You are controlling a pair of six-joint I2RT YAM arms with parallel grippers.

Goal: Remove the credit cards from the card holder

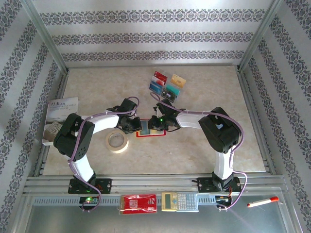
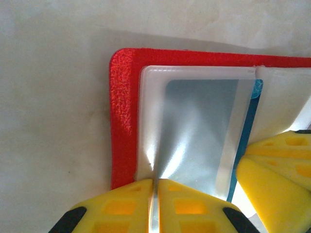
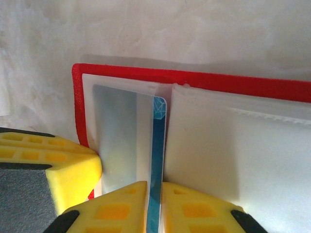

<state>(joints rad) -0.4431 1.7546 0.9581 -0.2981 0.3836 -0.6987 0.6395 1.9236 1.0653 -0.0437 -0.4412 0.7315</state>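
On the worktop, the red card holder lies open near the middle, with four credit cards lying well apart from it toward the far edge. The left gripper is clamped on the near edge of a clear pocket and should simply pin that leaf (if it lifts, the whole holder probably drags along), while the right gripper is open astride the edge of a blue card poking from its sleeve. That card wants a slow, level pull in line with the sleeve, so it slides free without bending or slipping from the grip.
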